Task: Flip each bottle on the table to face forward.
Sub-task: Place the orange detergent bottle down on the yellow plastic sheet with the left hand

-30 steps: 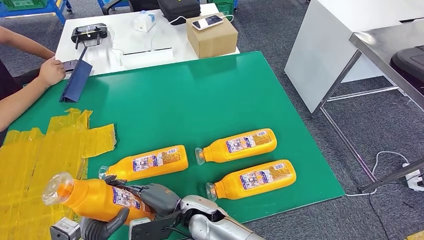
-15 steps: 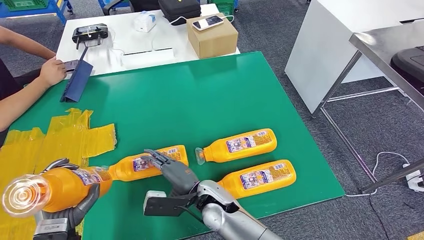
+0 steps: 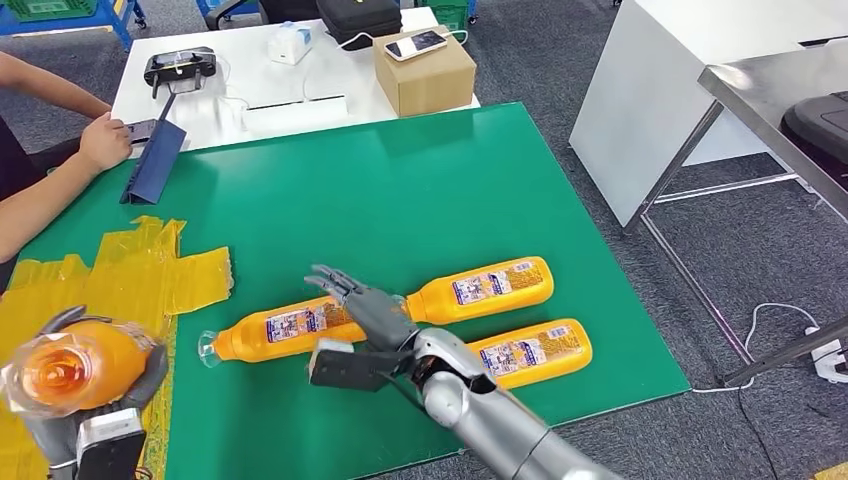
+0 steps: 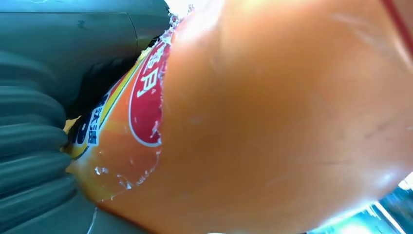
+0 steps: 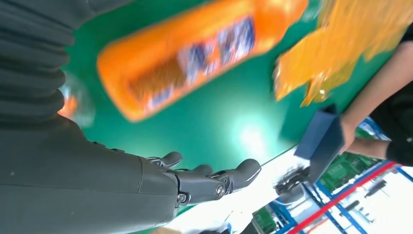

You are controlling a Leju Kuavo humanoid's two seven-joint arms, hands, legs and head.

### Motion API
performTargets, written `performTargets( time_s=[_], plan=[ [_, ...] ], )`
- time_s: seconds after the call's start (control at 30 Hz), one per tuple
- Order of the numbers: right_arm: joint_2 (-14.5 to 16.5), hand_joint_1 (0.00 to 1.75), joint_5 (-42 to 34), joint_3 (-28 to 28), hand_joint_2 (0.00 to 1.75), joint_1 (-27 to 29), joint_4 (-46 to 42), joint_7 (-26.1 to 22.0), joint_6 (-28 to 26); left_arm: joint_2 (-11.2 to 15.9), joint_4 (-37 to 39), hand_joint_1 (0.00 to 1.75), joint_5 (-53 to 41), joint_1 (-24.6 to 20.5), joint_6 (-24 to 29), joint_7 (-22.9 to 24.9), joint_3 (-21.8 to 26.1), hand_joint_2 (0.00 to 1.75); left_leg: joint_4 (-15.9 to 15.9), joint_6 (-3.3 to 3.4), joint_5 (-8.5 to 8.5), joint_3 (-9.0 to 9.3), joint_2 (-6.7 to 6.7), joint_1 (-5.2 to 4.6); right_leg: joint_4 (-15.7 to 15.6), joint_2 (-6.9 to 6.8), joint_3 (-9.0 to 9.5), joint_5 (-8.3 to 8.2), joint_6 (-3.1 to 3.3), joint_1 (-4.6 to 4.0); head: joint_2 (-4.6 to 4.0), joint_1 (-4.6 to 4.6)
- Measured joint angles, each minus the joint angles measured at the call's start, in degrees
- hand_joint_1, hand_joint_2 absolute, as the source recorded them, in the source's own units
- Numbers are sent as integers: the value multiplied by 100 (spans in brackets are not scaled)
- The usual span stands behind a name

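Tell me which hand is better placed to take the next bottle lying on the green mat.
Right. The right hand is empty, fingers spread, hovering over the nearest lying bottle. The left hand already grips a lifted bottle.

a grey carpet floor (image 3: 560, 70) is running under everything, with a white cable (image 3: 770, 325) trailing across it to a power strip (image 3: 830, 358) at the right edge. a white table (image 3: 240, 75) is standing beyond the green tabletop (image 3: 400, 190), carrying a cardboard box (image 3: 424, 72) with a phone (image 3: 415, 43) lying on it, while a person's arm (image 3: 55, 175) is reaching in from the left beside a dark blue folder (image 3: 153, 160). a white panel (image 3: 665, 90) and a metal-framed bench (image 3: 770, 110) are standing to the right, and yellow film (image 3: 100, 275) is lying crumpled on the green surface's near left.
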State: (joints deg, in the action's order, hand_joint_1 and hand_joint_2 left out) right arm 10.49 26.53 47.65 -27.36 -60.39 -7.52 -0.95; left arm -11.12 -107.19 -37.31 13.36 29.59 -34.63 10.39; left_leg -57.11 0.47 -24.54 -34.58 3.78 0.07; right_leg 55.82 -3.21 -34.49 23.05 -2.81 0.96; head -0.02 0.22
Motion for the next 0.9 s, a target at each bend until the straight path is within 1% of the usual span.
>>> performTargets(
  time_s=[0.1,0.17,0.23,0.33,0.4,0.5,0.6,0.73,0.9],
  plan=[
    [68,0,-103,-103,175,-594,525,-12,280,200,363,175,-1000,-347,688,345,154,175,0,3,17,1,0,0,1,-1,1,-10,4,-1,0,0],
    [180,0,-131,-122,175,-890,919,-24,405,329,704,175,-1758,-562,910,699,199,175,0,-1,23,2,0,0,1,-1,1,-15,10,-3,0,0],
    [308,0,-149,-120,175,-1097,1293,-25,496,449,1113,175,-2563,-787,976,1147,209,175,-1,-2,26,2,0,0,2,-1,-1,-16,11,-4,0,0],
    [548,0,-159,-71,175,-1371,1878,55,616,639,2002,175,-3907,-1248,999,2046,126,175,-1,-2,27,0,-1,0,5,-1,-3,-17,10,-4,0,1],
    [688,0,-199,0,175,-1505,2155,157,685,759,2587,175,-4489,-1543,1002,2531,24,175,-1,-3,28,-1,1,0,6,-1,-4,-18,10,-4,0,0],
    [831,0,-389,177,175,-1648,2444,335,751,918,3453,175,-4674,-1959,994,2901,-146,175,-2,-3,28,-5,1,1,7,-1,-8,-19,10,-3,0,2],
    [902,0,-610,375,175,-1744,2656,392,745,1068,4090,175,-4653,-2266,881,3053,-274,175,-3,-3,27,-7,4,0,7,0,-10,-19,9,-2,0,1],
    [944,0,-776,602,175,-1799,2862,393,731,1215,4617,175,-4694,-2536,625,3254,-423,175,-4,-3,27,-11,1,0,6,-2,-14,-19,9,-2,0,1],
    [973,0,-856,798,175,-1809,2996,419,730,1321,4974,175,-4828,-2758,454,3432,-555,175,-3,-3,27,-11,1,0,6,-2,-14,-19,10,-2,0,1]
  ],
)
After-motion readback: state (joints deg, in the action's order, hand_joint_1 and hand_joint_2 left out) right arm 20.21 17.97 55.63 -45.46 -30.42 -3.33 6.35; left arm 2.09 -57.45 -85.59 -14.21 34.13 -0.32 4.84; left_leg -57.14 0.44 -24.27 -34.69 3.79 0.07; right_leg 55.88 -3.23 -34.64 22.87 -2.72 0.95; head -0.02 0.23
